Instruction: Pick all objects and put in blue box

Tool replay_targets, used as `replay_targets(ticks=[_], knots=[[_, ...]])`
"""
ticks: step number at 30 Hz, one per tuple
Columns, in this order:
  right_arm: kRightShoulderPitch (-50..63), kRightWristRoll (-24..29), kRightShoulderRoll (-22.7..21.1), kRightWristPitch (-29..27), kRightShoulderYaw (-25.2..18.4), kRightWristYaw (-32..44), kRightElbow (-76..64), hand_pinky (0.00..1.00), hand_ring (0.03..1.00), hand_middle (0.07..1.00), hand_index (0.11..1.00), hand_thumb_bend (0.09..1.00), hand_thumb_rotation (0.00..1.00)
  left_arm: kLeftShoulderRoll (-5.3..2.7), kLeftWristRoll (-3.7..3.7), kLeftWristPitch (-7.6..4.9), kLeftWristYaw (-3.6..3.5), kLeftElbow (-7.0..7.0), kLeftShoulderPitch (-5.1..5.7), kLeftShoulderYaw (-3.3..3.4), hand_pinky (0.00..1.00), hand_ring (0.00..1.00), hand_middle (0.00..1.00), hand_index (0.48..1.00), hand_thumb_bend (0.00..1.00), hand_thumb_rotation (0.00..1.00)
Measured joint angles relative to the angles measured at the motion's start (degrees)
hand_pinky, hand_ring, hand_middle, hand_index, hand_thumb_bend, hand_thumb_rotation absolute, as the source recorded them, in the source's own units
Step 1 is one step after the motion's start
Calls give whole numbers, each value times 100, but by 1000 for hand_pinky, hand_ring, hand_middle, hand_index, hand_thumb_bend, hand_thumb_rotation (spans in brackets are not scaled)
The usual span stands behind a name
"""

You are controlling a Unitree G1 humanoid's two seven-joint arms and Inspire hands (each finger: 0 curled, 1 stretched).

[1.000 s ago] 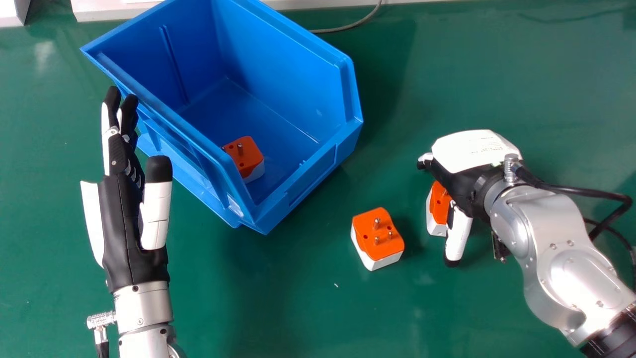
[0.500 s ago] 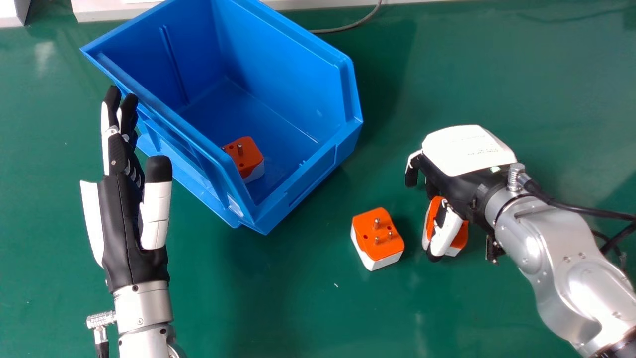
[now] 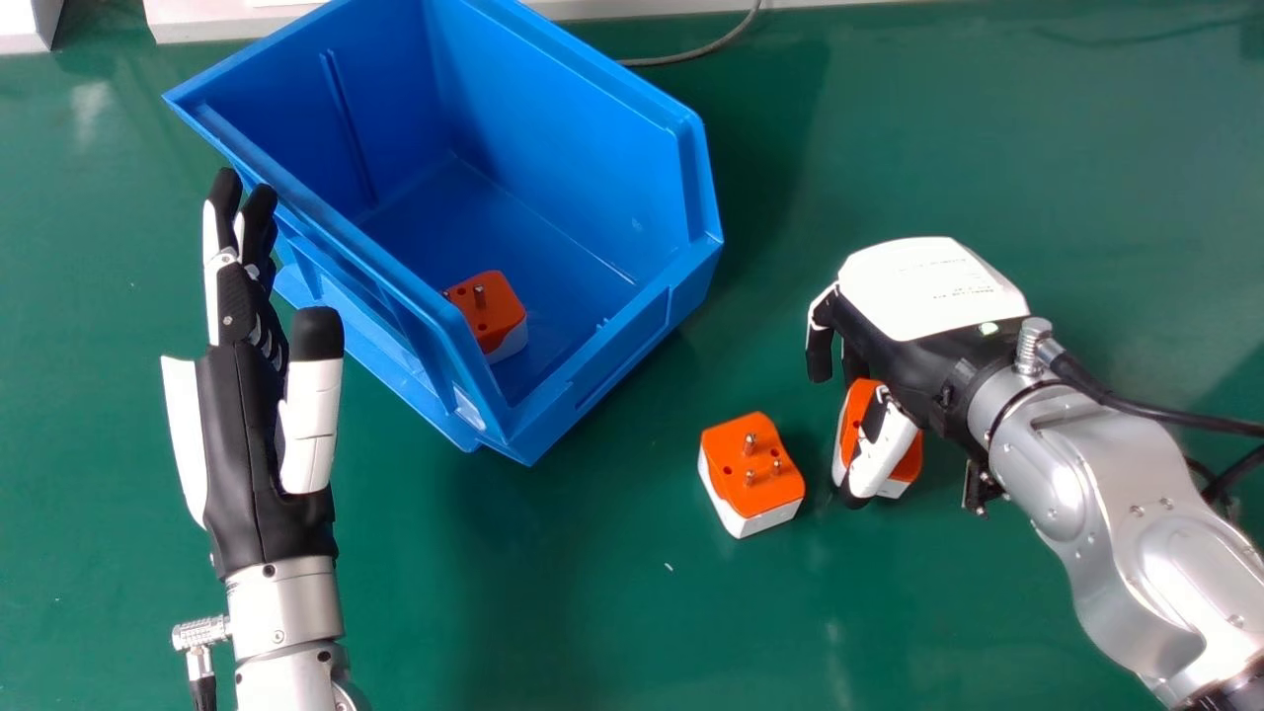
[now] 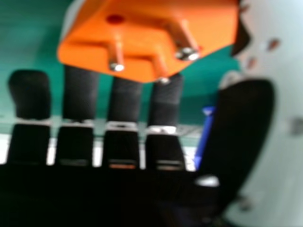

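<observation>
My right hand (image 3: 923,346) is low over the table at the right, its thumb across an orange and white plug adapter (image 3: 860,403) and its fingers bent down behind it. In the right hand view the adapter (image 4: 147,33), pins showing, lies between the fingers and thumb of my right hand (image 4: 124,101). A second adapter (image 3: 750,469) stands pins up on the table, just left of that hand. Another adapter (image 3: 488,311) lies inside the blue box (image 3: 602,370), near its front corner. My left hand (image 3: 247,425) is open beside the box's left side, fingers straight.
The green table (image 3: 592,592) surrounds everything. A grey cable (image 3: 691,52) runs behind the box, near a white edge (image 3: 212,20) at the back. Black cables (image 3: 1136,405) trail from my right wrist.
My right hand has shifted a little to the left and its thumb has closed over the adapter, which has turned and lately moved slightly toward the back. The left hand stays put.
</observation>
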Motion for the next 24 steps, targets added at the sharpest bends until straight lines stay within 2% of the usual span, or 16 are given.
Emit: replay_targets(ticks=[7, 15, 24], knots=[[-2, 6, 1, -15, -5, -9, -4, 300, 377, 493, 534, 520, 0, 0, 17, 0, 9, 0, 0, 2, 992, 963, 946, 963, 997, 947], [0, 6, -30, 46, -124, 103, -126, 310, 380, 508, 526, 514, 0, -4, 3, 7, 6, 0, -3, 1, 994, 962, 945, 963, 996, 944], [227, 34, -93, 68, -513, 67, -954, 317, 377, 508, 512, 514, 0, -6, 5, 10, 5, 3, -12, -2, 997, 962, 946, 962, 992, 943]])
